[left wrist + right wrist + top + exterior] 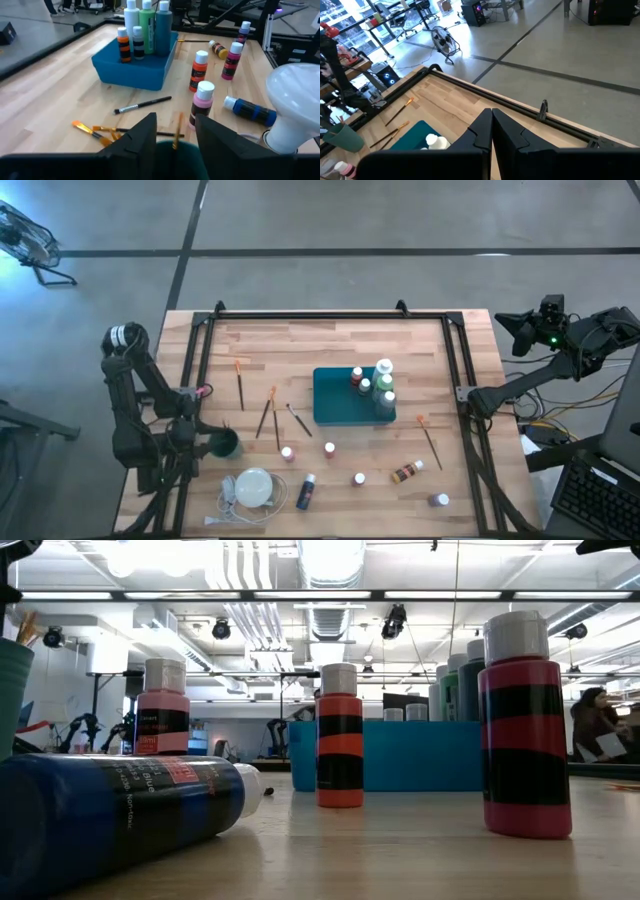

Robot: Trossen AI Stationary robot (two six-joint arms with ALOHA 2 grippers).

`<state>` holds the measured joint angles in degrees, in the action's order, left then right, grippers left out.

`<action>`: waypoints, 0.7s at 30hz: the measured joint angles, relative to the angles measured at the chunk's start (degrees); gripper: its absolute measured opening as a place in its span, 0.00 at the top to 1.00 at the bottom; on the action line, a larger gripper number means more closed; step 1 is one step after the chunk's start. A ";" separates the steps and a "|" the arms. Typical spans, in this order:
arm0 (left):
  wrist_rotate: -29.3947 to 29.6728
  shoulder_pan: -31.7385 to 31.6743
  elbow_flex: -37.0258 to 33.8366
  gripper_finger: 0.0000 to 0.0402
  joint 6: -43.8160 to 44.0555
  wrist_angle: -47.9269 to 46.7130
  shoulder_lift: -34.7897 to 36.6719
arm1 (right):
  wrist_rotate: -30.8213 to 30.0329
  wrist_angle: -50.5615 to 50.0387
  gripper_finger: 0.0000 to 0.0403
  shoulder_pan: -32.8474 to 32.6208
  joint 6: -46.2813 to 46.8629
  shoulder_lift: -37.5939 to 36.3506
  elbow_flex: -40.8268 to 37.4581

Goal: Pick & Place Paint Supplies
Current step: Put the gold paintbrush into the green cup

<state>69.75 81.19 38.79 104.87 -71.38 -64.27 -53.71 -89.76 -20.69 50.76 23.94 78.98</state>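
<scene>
Since our left end effector (pixel 174 131) hangs directly over the green cup (pixel 227 444), fingers parted with an orange brush (pixel 176 131) standing between them into the cup, we judge a brush is being dropped there. More brushes (pixel 268 415) lie loose on the worktop (pixel 340 340) just beside; bottles (pixel 329 450) stand scattered near the tray (pixel 335 402), the white disc (pixel 254 486) crowding the cup. Our right end effector (pixel 491 131) waits clenched, off the far corner.

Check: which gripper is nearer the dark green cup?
Left. The left gripper sits right at the green cup near the table's front left; the right gripper is parked off the table's far right corner.
</scene>
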 joint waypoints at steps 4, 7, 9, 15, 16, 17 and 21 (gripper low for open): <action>-0.06 -0.01 4.21 0.65 -0.27 -7.13 0.00 | 0.00 0.00 0.98 -0.01 0.00 0.00 0.00; -0.04 -0.01 8.61 0.65 -0.31 -13.55 0.00 | 0.00 0.00 0.98 -0.01 0.00 0.00 -0.02; -0.05 -0.01 11.53 0.65 -0.33 -17.52 0.00 | 0.00 0.00 0.98 -0.02 0.00 0.00 0.00; 0.11 -0.22 17.78 0.65 -6.80 -18.66 1.66 | 0.00 0.00 0.98 0.00 0.00 0.00 0.00; 0.40 -0.25 18.67 0.65 -7.65 -18.63 2.14 | 0.00 0.00 0.98 -0.02 0.00 0.00 0.00; 0.51 -0.28 19.47 0.65 -8.23 -18.66 2.62 | 0.00 0.00 0.98 0.00 0.00 0.00 0.00; 1.33 -0.75 23.39 0.65 -8.91 -18.70 5.26 | 0.00 0.00 0.98 -0.01 0.00 0.00 0.00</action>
<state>71.08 80.44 62.18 95.95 -90.08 -59.01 -53.71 -89.76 -20.70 50.76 23.94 78.98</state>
